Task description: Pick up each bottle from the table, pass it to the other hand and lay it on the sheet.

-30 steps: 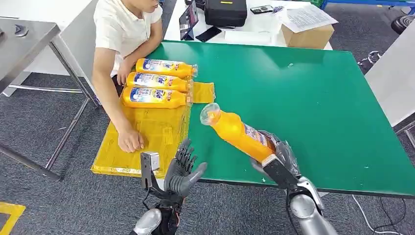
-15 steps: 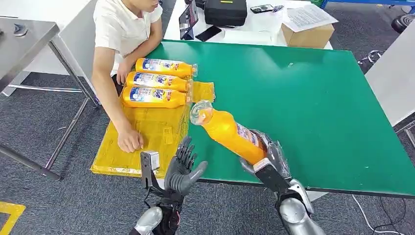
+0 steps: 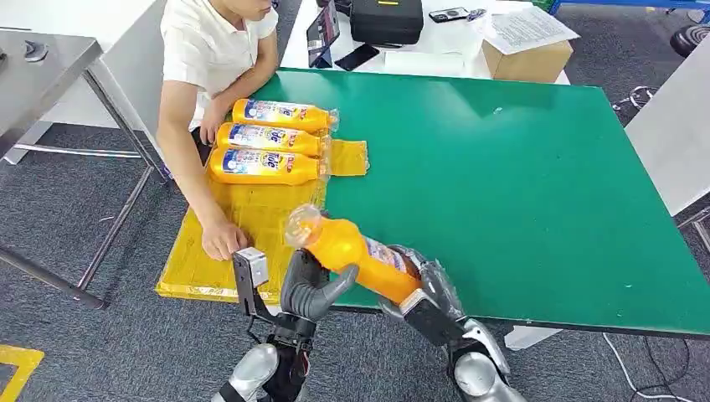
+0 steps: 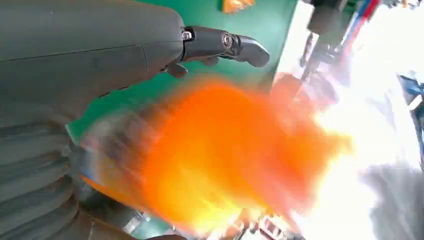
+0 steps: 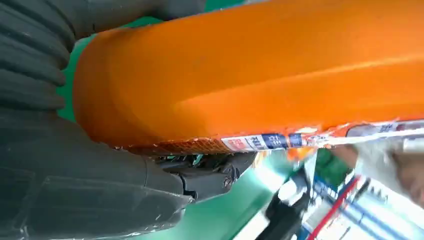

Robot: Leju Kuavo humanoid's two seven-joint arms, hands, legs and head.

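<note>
The right hand (image 3: pixel 427 289) is wrapped around the lower body of an orange bottle (image 3: pixel 356 251), holding it off the green tabletop (image 3: pixel 519 184) near the front edge. The bottle's long axis slants up and to the robot's left, with the clear cap end reaching over the left hand (image 3: pixel 311 289). That hand sits just beneath the neck with its fingers spread and thumb out; the bottle seems to be touching or almost touching its palm, though I cannot tell for sure that a grip has formed. The handover turns on this: the neck lies right across the left hand, the nearer one to the yellow sheet (image 3: pixel 251 226), where three bottles (image 3: pixel 268 138) already lie side by side.

The right wrist view shows the label edge and the dark fingers (image 5: pixel 210 177) under the bottle. The left wrist view is an orange blur beside one extended finger (image 4: pixel 225 42).

A person's hand (image 3: pixel 222 239) rests on the sheet.
</note>
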